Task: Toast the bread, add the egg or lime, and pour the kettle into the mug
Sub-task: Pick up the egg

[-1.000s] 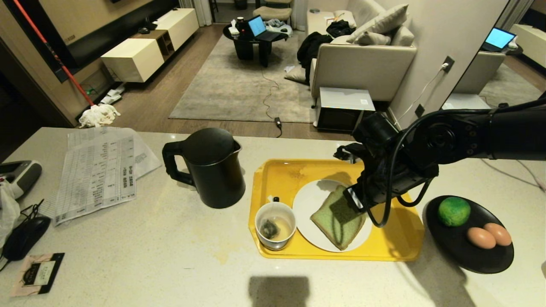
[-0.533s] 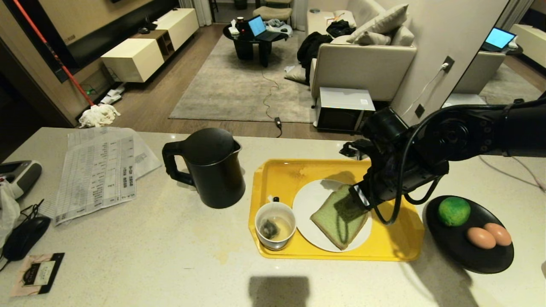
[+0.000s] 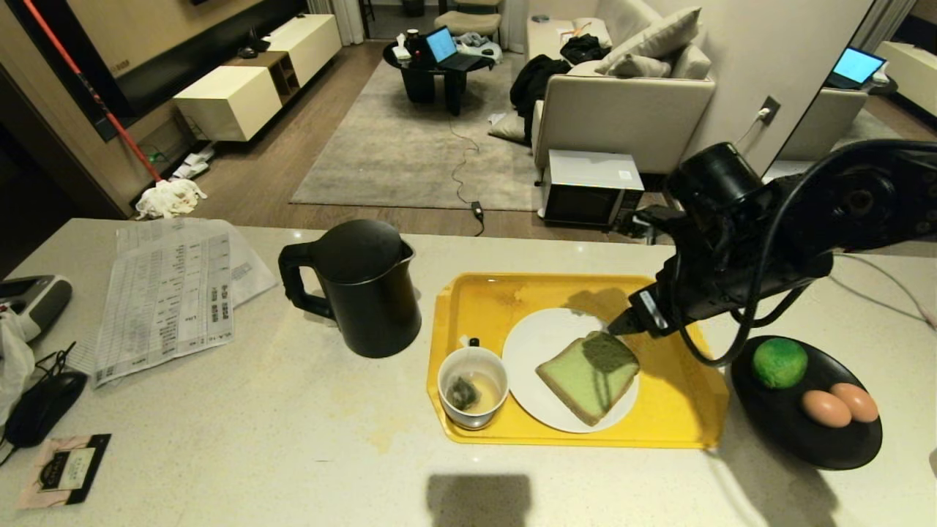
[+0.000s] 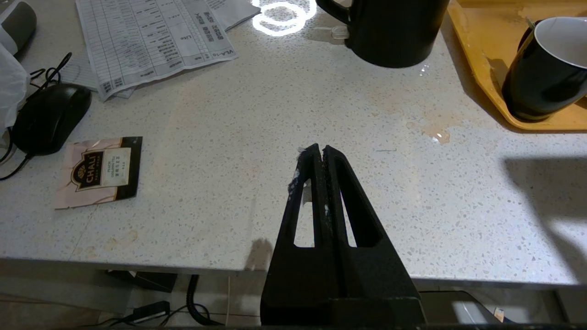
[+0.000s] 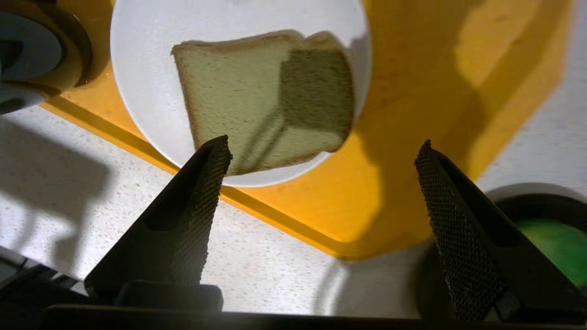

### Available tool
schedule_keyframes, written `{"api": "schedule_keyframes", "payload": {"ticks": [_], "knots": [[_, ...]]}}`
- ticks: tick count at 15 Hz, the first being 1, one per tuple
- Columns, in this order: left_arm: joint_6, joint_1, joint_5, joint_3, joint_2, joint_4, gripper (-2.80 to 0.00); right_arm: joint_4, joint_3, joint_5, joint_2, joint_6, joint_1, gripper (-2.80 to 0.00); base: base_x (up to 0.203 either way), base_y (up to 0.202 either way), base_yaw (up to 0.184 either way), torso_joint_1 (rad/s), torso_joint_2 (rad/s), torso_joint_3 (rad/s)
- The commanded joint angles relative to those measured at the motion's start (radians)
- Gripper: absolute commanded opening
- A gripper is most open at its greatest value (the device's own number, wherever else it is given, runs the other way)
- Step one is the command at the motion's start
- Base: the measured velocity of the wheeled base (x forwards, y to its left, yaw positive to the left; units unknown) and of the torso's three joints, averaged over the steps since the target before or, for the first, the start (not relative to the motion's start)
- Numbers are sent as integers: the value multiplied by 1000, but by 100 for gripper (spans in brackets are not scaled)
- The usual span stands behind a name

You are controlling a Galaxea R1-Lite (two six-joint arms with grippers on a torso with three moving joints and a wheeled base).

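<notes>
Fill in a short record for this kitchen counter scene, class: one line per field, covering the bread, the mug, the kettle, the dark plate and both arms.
bread: green slice lying flat on the white plate, on the yellow tray
mug: on the tray beside the plate, tea bag inside
kettle: upright on the counter, off the tray
dark plate: holds the lime and two eggs
right gripper: above the tray, jaws open, empty
left gripper: over bare counter, jaws shut, empty
</notes>
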Motion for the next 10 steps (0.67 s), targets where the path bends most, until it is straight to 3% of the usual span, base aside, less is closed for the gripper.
{"api": "schedule_keyframes", "payload": {"ticks": [1,2,6,10], "knots": [[0,0,1,0,0,0,-280,1,3,-9,-119,-20,-9,0,0,0,0,0,0,0],[0,0,1,0,0,0,-280,1,3,-16,-166,-24,-13,-280,0,0,0,0,0,0],[0,0,1,0,0,0,-280,-1,-4,-107,-337,-42,-53,-280,0,0,0,0,0,0],[0,0,1,0,0,0,-280,-27,49,-122,-533,-105,-98,-280,0,0,0,0,0,0]]}}
